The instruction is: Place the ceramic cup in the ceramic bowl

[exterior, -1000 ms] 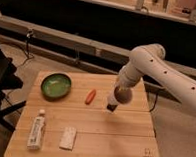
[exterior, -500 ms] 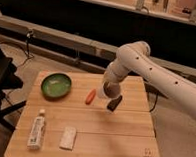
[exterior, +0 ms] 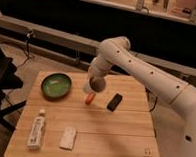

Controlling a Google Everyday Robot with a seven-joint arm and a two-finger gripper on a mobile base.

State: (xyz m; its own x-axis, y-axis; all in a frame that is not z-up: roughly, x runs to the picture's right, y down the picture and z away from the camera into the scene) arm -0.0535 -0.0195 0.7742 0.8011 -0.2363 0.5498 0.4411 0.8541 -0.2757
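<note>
The ceramic cup point(exterior: 97, 84), small, round and whitish with a dark inside, hangs at the end of my white arm above the middle of the wooden table. My gripper point(exterior: 97, 81) is shut on it and holds it off the table. The ceramic bowl point(exterior: 56, 85), green and shallow, sits on the table's back left part, to the left of the cup with a gap between them. The bowl holds nothing.
A small orange-red object point(exterior: 90, 98) lies just below the cup. A black oblong object point(exterior: 114, 102) lies to its right. A white tube point(exterior: 36, 131) and a flat white packet point(exterior: 68, 138) lie at the front left. The table point(exterior: 118, 139) is slatted wood.
My arm has swung left with the cup, from above the black object to above the orange-red object, closer to the bowl. The things on the table have not moved.
</note>
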